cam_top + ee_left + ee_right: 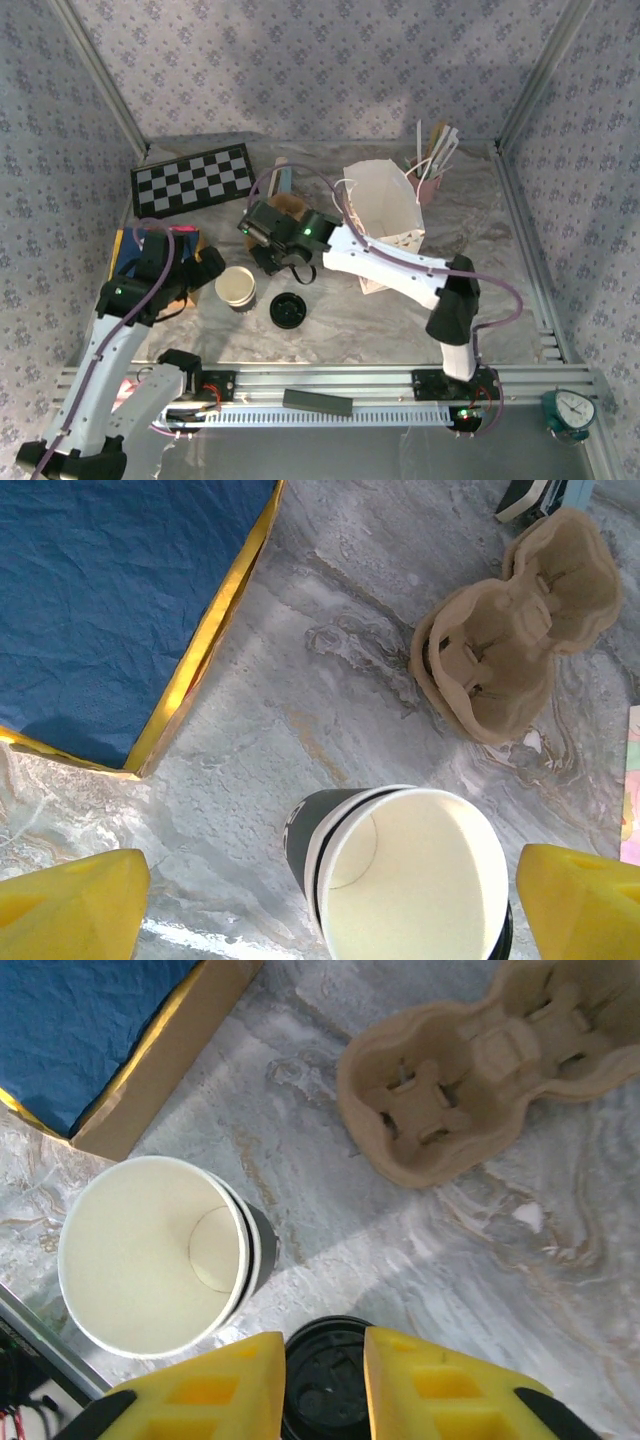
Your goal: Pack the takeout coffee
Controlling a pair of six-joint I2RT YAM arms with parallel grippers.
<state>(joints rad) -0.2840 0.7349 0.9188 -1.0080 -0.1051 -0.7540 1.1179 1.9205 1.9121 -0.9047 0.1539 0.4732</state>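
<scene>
Right fingers (215,1390): yellow, standing close together with a narrow slot between them. The right wrist view shows a round black lid through the slot, both its sides hidden behind the pads. Contact with the lid: none.
Black lid (287,310): flat on the table (480,1260), loose. In the top view it lies free, just nearer than the right fingers and just right of the lidless cup.
Left fingers (70,905): spread wide, one at each bottom corner of the left wrist view, with the lidless cup between them. One pad is well apart from the cup, the other just beside its rim.
Lidless cup (410,880): white inside, dark wall with a white band under the rim. The right wrist view shows a doubled rim, as of two nested cups.
Carrier (480,1070): brown moulded pulp, two cells, seen plainly in both wrist views. In the top view the right arm covers most of it.
Blue box (100,600): crinkled blue top with a yellow edge. The right wrist view adds a plain cardboard side.
Top view adds: checkerboard (190,180) at the far left, white paper bag (385,205) standing open, pink holder (430,182) with white sticks behind it, teal clock (572,412) at the near right corner.
Writing: a pale mark on the lidless cup's wall in the left wrist view, cut off and not legible. The clock dial is too small to read.
</scene>
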